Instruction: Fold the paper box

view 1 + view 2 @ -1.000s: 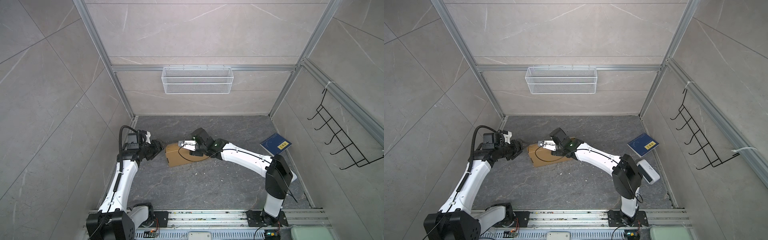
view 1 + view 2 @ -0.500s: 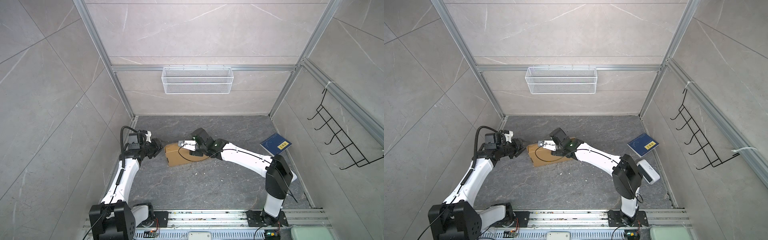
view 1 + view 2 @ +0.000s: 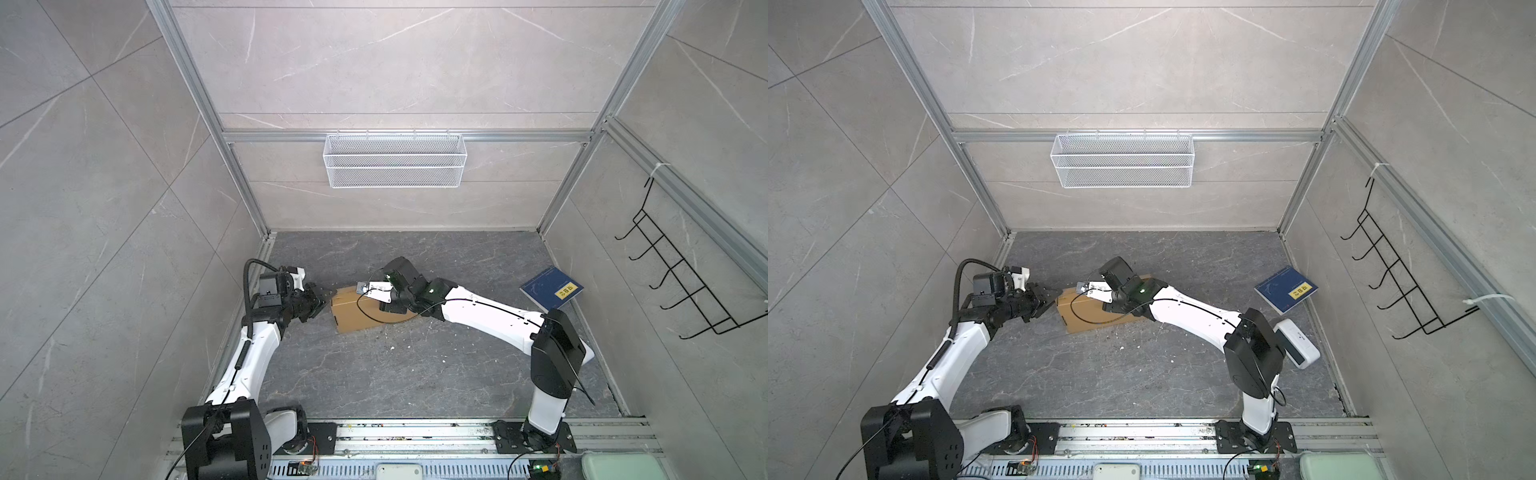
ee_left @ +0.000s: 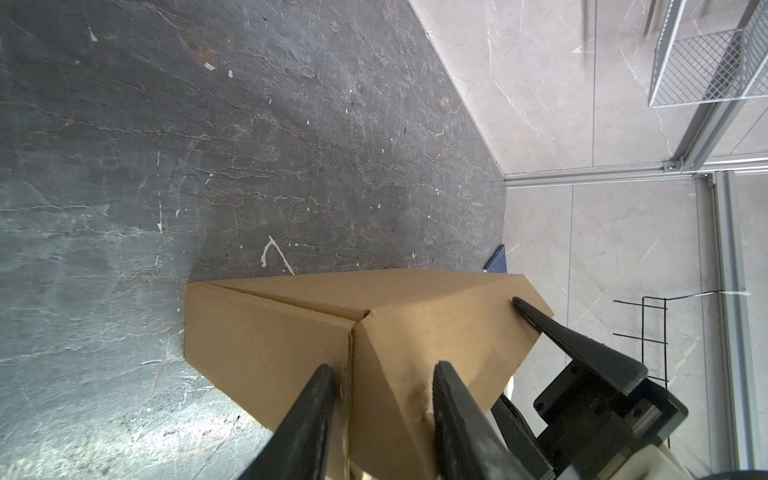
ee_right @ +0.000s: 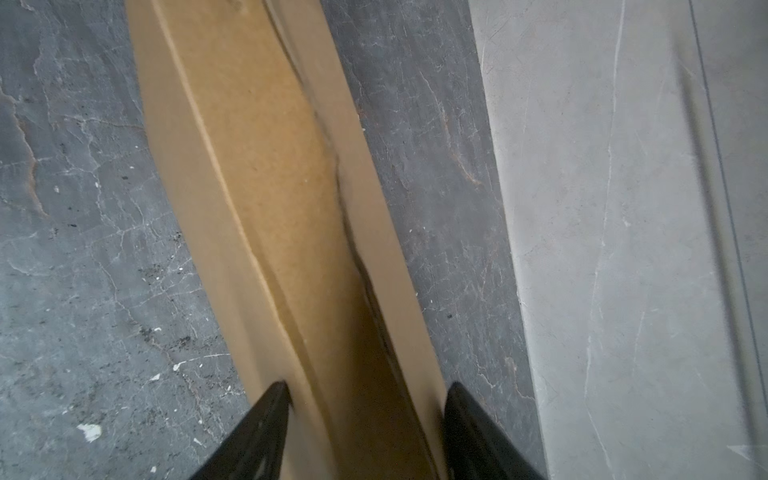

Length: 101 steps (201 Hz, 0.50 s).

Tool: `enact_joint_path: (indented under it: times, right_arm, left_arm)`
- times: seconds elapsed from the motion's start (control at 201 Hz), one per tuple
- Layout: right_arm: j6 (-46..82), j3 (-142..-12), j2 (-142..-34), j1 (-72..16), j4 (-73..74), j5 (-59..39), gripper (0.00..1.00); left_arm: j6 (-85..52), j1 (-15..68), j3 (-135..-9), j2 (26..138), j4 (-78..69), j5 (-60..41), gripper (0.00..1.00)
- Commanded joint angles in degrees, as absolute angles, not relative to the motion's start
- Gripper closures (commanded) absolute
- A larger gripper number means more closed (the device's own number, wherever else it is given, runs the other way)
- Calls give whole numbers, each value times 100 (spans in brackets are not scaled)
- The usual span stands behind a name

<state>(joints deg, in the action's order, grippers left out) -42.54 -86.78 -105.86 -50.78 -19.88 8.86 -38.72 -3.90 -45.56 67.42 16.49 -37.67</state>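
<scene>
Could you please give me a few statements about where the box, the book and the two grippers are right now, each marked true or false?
1. The paper box rests on the dark floor. True.
2. The blue book lies on top of the box. False: it lies on the floor off to the right, apart from the box.
3. Cardboard sits between the fingertips of the right gripper. True.
4. The left gripper hangs clear of the box. False: its fingers straddle a folded corner of the box.
5. The wire basket stands on the floor. False: it hangs on the back wall.
</scene>
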Motion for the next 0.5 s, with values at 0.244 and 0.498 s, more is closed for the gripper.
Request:
enact_joint_path:
  times: [0.244, 0.498]
  right_arm:
    - [-3992, -8541, -10595, -5088, -2284, 943, 42]
    - [-3858, -8419, -10572, -5127, -2219, 900, 43]
  left_arm:
    - [-3702, -434, -4684, 6698, 2130, -3659, 70]
    - [-3707, -439, -4532, 6904, 2048, -3852, 74]
